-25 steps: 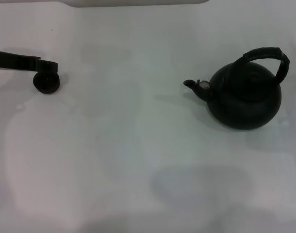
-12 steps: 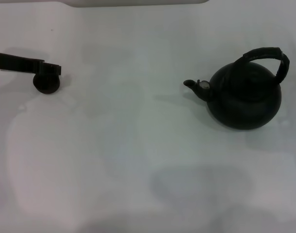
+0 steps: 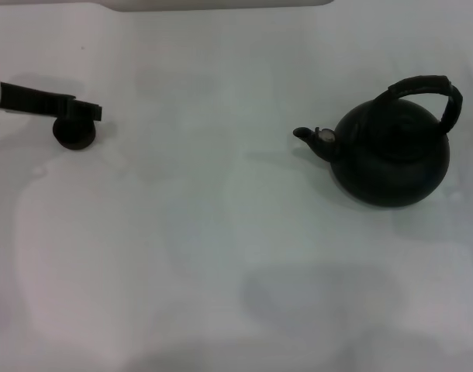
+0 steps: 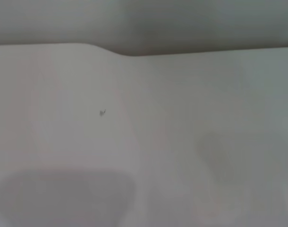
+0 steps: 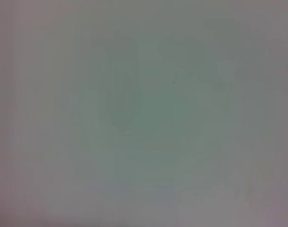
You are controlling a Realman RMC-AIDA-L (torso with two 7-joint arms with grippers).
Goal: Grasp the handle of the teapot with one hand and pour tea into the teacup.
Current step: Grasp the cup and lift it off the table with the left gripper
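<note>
The left hand (image 3: 88, 113) reaches in from the left edge of the head view and sits right over the teacup (image 3: 74, 135), touching or nearly touching its rim, though whether its fingers are parted or closed cannot be told. The teacup stands on the white counter (image 3: 221, 232) far to the robot's left, well apart from the teapot (image 3: 390, 155) on the right, which sits upright with its stubby spout aimed toward the teacup and its handle (image 3: 426, 89) arched over the top (tilted toward the far right). Neither of the 2 wrist views shows any hand, and the right hand appears nowhere.
</note>
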